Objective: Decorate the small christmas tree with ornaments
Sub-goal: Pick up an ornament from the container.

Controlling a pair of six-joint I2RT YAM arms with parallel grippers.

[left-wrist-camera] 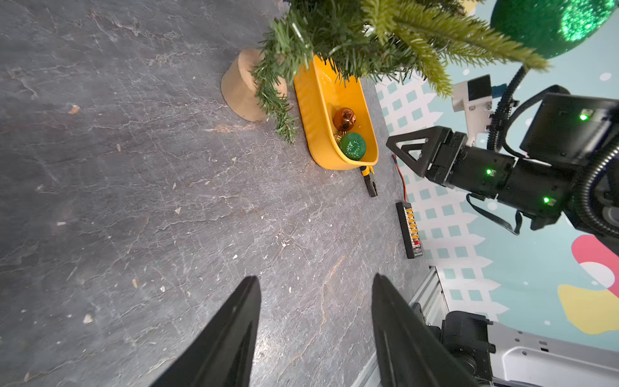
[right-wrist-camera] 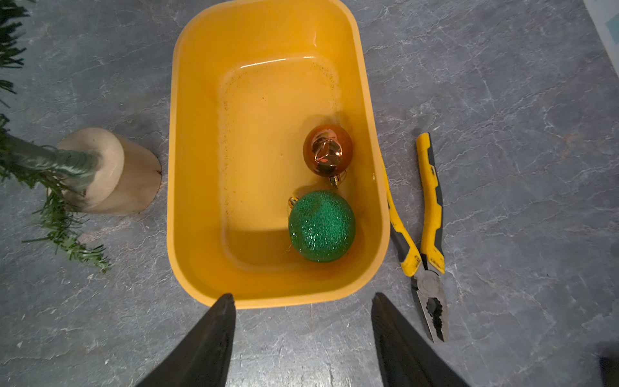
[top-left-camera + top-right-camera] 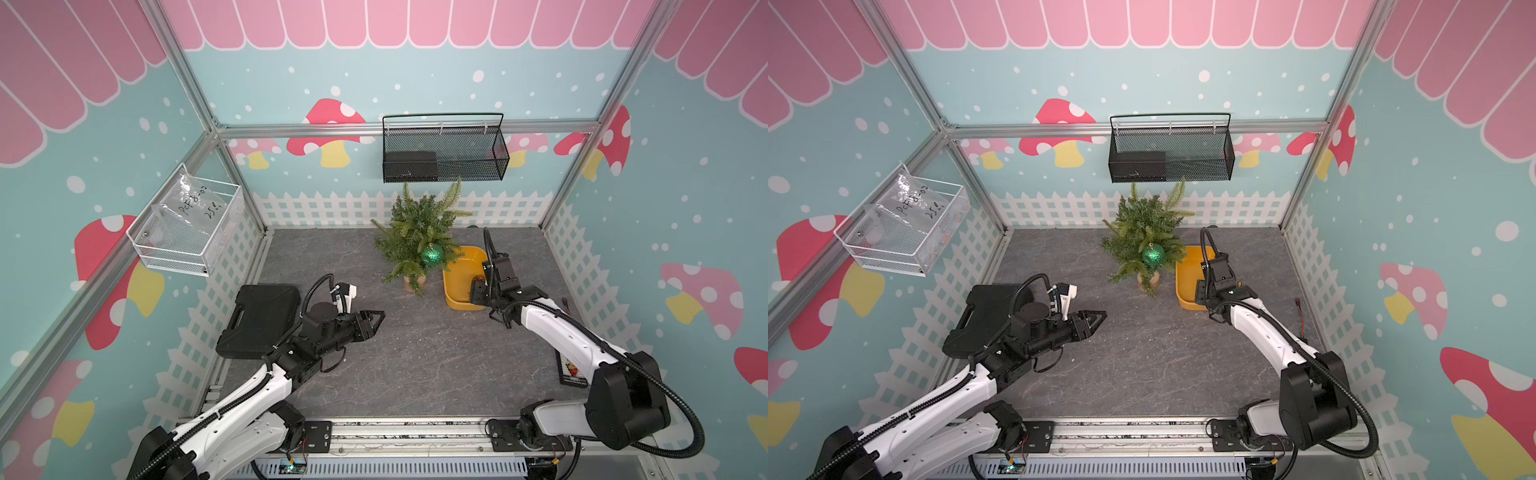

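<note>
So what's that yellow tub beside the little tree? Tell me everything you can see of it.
It is a yellow-orange tub, glossy like plastic, rectangular with rounded corners, sloping walls and a rolled rim. It sits upright on the grey stone-patterned table, beside the tree's wooden base without touching it. Inside, toward one end, lie a shiny copper bauble and a glittery green bauble, close together. Yellow-handled pliers lie along its other side.

Left arm [image 3: 249, 395]: stretched forward, wrist level; left gripper [image 1: 315, 278] parted, holding nothing. Right arm [image 3: 557, 332]: reaching forward; right gripper [image 2: 303, 296] angled downward, parted, holding nothing.
</note>
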